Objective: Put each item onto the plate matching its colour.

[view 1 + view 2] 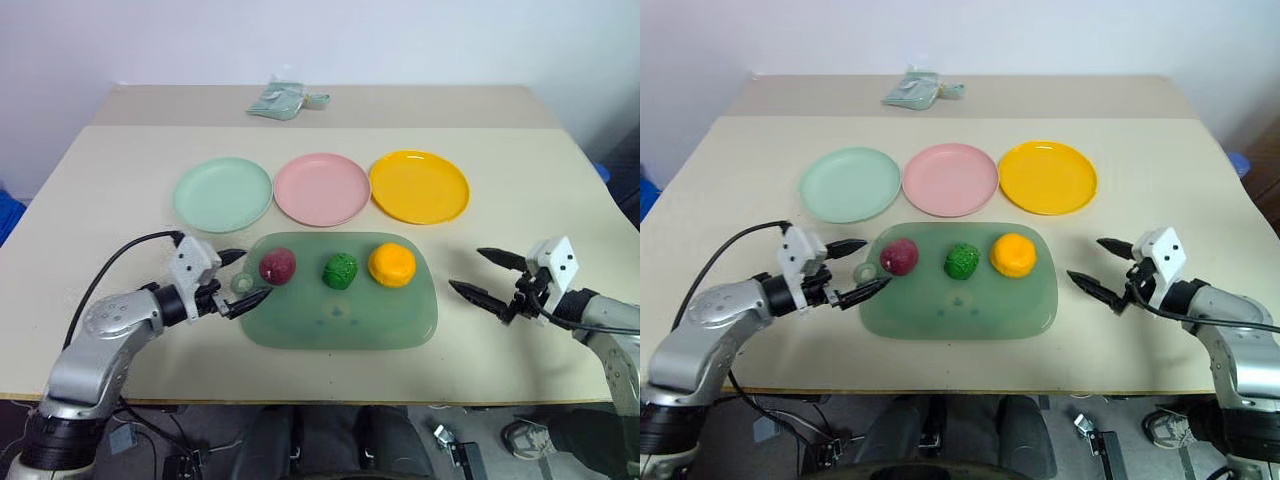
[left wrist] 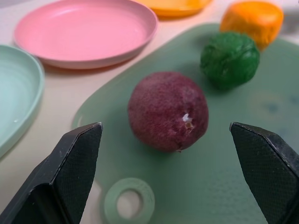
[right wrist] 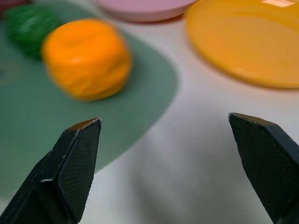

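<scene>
Left gripper [image 1: 238, 277]: we hold it wide, empty, at the green board's [image 1: 400, 325] tab end; lined up on the purple-red ball [image 1: 277, 265].
Right gripper [image 1: 486, 275]: wide, empty, off the board's far end; nearest the orange ball [image 1: 391, 264].

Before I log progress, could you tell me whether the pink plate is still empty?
Empty. The pink plate holds nothing; the dark red ball sits on the green board.

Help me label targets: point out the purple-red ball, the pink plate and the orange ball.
purple-red ball [image 1: 277, 265], left eye view, its top.
pink plate [image 1: 321, 188], left eye view, bare centre.
orange ball [image 1: 391, 265], left eye view, its middle.
</scene>
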Controlling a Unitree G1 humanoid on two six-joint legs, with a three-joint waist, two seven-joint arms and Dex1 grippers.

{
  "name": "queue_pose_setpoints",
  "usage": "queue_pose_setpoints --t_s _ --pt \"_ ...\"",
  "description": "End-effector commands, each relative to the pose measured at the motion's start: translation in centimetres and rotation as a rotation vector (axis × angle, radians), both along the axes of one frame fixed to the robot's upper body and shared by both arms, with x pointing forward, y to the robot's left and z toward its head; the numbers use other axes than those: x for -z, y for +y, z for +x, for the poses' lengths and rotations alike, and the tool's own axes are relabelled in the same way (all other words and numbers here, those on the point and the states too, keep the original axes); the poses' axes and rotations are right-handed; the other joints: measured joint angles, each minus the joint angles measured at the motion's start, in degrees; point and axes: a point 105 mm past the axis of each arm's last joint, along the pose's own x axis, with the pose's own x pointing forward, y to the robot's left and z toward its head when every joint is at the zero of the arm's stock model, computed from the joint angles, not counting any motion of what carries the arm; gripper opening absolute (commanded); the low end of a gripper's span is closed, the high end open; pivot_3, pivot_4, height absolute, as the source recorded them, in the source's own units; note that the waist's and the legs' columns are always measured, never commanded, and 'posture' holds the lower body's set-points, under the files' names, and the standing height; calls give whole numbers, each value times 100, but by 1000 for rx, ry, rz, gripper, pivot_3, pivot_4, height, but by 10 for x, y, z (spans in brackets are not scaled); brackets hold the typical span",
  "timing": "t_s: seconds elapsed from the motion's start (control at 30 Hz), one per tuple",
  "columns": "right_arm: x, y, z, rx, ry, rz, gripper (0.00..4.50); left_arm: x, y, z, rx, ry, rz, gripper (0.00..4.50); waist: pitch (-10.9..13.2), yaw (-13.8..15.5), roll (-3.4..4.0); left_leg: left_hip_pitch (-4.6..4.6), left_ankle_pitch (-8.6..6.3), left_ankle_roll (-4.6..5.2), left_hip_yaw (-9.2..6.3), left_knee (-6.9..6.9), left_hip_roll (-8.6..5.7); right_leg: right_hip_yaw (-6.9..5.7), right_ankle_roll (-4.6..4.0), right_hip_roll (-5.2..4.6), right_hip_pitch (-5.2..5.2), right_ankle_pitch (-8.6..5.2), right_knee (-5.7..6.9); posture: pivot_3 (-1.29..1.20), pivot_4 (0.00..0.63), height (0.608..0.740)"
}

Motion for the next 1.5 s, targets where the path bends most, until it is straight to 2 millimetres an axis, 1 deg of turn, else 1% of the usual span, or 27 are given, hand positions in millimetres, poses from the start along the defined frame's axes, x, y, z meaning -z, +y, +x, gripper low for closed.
queue_pose_setpoints --t_s 0.03,0.17,0.3,0.33,0.37,0.4,0.43,0.47,0.5,0.63,0.67,0.73,0.77,0.83,0.93,1.0,1.03,1.07,1.2,1.27,1.3,1.33,1.37,1.4,1.43,1.5 --pt "-9 15 -15 -99 -8 -25 4453 -3 -11 9 40 -43 -1 4500 0 9 -1 -1 0 1 -1 1 -1 -1 0 0 0 0 1 0 150 740" --pt "-14 27 -23 -144 -12 -31 4453 2 -19 15 68 -38 -2 4500 0 -6 -1 0 -1 2 -2 3 -1 0 1 0 1 1 2 0 150 740" --pt "-27 52 -32 -216 -45 -16 4453 2 -29 23 86 -29 -31 4500 0 -2 -2 0 0 1 -3 3 1 -1 1 1 0 0 4 0 150 740" --pt "-29 57 -32 -220 -56 -8 4500 1 -30 24 88 -30 -37 3949 0 -3 -4 0 0 1 -3 4 0 -1 2 1 0 1 3 0 150 740" --pt "-30 59 -32 -220 -62 -2 4500 1 -31 25 89 -32 -41 3669 0 -3 -4 -1 0 1 -3 4 0 -1 2 1 1 1 3 0 150 740" --pt "-32 60 -31 -208 -73 7 4500 -2 -34 26 87 -39 -55 3114 0 1 -4 0 -1 1 -3 4 0 -1 2 1 1 1 3 0 150 740" --pt "-32 60 -30 -197 -80 13 4500 -4 -35 27 86 -44 -64 2753 0 9 -5 0 0 1 -3 5 0 -1 2 1 1 1 3 0 150 740" --pt "-32 59 -28 -183 -86 15 4500 -11 -36 31 67 -62 -91 2553 0 13 -5 0 0 1 -6 6 0 -2 2 1 3 1 3 0 150 740" --pt "-32 58 -27 -171 -92 15 4500 -17 -37 35 48 -76 -117 2498 0 23 -5 0 0 1 -6 7 -1 -2 2 0 5 1 2 0 150 740" --pt "-35 51 -19 -118 -120 47 4500 -46 -40 61 -45 -162 -205 2498 1 34 -9 -1 -1 2 -11 16 -3 -4 3 2 9 1 4 0 150 740" --pt "-36 50 -17 -113 -122 52 4500 -50 -41 65 -56 -174 -217 2498 1 29 -9 -1 0 2 -11 17 -3 -5 3 3 9 1 5 0 150 740" --pt "-38 49 -12 -108 -138 51 4500 -65 -50 97 -139 -234 -200 2498 2 48 -9 0 0 3 -10 17 -4 -5 3 4 10 1 6 0 150 740" --pt "-39 49 -9 -109 -146 50 4500 -68 -55 110 -168 -238 -191 2498 4 83 -13 1 0 4 -13 23 -5 -11 4 6 18 1 6 0 150 740" --pt "-41 51 -5 -109 -165 50 4500 -66 -67 129 -191 -218 -159 2498 4 127 -13 -4 -3 9 -15 42 -4 -14 10 15 21 4 7 0 150 740" --pt "-45 53 2 -99 -197 51 4500 -55 -80 149 -218 -161 -112 2498 4 140 -13 -3 -12 24 -9 52 -6 -13 14 14 26 3 7 0 150 740" --pt "-48 54 5 -83 -218 52 4500 -54 -86 155 -217 -142 -125 3517 5 137 -15 -9 -15 30 -7 58 -7 -14 19 14 24 1 6 0 150 740" --pt "-49 54 6 -79 -224 52 4500 -55 -89 155 -205 -148 -126 3921 7 136 -18 -11 -17 33 -7 59 -7 -14 24 13 24 0 6 0 150 740" --pt "-49 55 6 -75 -228 51 4500 -56 -90 156 -200 -163 -118 4424 8 131 -19 -14 -17 34 -6 60 -7 -14 25 13 21 -1 6 0 150 740" --pt "-50 56 3 -56 -234 52 4500 -60 -84 155 -195 -197 -113 4473 11 132 -24 -16 -17 33 -5 63 -4 -14 26 12 18 -1 7 0 150 740" --pt "-50 56 1 -50 -232 53 4500 -66 -78 146 -153 -207 -166 4473 11 133 -24 -16 -17 33 -6 67 -4 -14 27 11 20 0 7 0 150 740" --pt "-49 56 0 -46 -229 55 4500 -70 -79 133 -86 -207 -212 4473 11 129 -23 -16 -17 32 -6 67 -4 -13 27 10 20 0 7 0 150 740" --pt "-49 56 -1 -43 -226 55 4500 -73 -82 117 5 -208 -244 4473 11 122 -22 -16 -18 32 -6 67 -4 -13 27 9 20 0 7 0 150 740" --pt "-48 55 -2 -41 -221 55 4500 -71 -87 99 101 -186 -254 4473 10 105 -21 -16 -18 32 -7 65 -2 -12 27 7 20 0 7 0 150 740" --pt "-48 55 -3 -40 -217 54 4500 -67 -94 80 209 -174 -222 4473 10 87 -21 -16 -19 31 -7 64 -2 -11 27 6 20 0 7 0 150 740" --pt "-48 55 -3 -40 -214 54 4500 -61 -99 65 287 -163 -182 4473 11 72 -19 -16 -18 30 -7 65 -1 -11 27 6 20 0 6 0 150 740" --pt "-47 54 -3 -41 -210 55 4500 -50 -107 49 369 -129 -117 4473 11 107 -18 -12 -17 28 -11 71 -2 -12 26 5 28 0 7 0 150 740"
